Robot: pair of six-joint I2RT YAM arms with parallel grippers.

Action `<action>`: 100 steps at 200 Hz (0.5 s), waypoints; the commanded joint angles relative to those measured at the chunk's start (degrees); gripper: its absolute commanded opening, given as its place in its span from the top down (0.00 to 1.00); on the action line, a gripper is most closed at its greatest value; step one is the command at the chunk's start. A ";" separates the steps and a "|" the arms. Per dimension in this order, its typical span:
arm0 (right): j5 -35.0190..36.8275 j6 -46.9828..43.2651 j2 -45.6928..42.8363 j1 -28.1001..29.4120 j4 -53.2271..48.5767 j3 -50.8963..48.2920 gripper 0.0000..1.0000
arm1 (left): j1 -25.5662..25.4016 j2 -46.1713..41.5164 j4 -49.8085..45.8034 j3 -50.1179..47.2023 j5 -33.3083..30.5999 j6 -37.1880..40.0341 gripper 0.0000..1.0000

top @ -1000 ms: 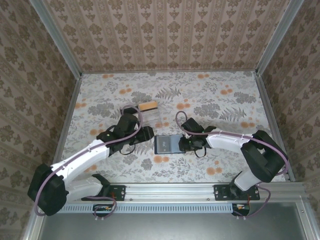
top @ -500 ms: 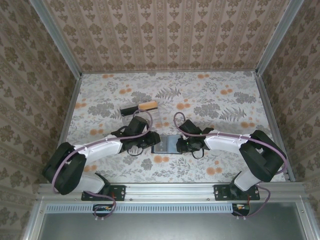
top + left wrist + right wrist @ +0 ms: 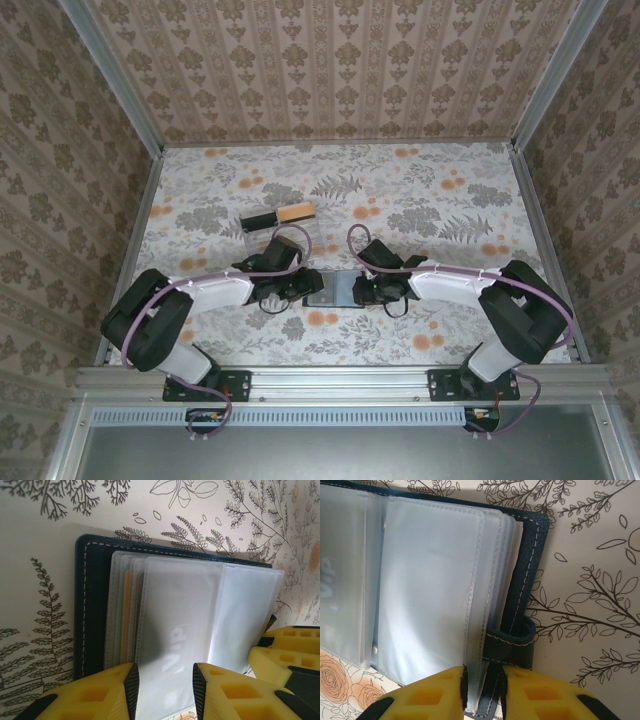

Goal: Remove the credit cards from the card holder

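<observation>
Lying open on the tabletop (image 3: 420, 190), the holder (image 3: 92, 605) could tear a sleeve (image 3: 175, 610) if the left pincer (image 3: 163, 680), half open around one, tugs while the right pincer (image 3: 483, 685) pinches its edge.

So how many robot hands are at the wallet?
2. The left hand is over the wallet's clear sleeves at one side; the right hand is at the other side, by the strap.

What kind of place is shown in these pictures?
Probably a robot test cell, not a home: a left arm and right arm bolted to an aluminium rail, with patterned panels walling in a floral table.
</observation>
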 commanded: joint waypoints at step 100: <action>1.06 1.20 -0.13 0.51 -0.72 -1.28 0.73 | -0.65 0.95 -2.08 0.72 -0.14 0.71 0.65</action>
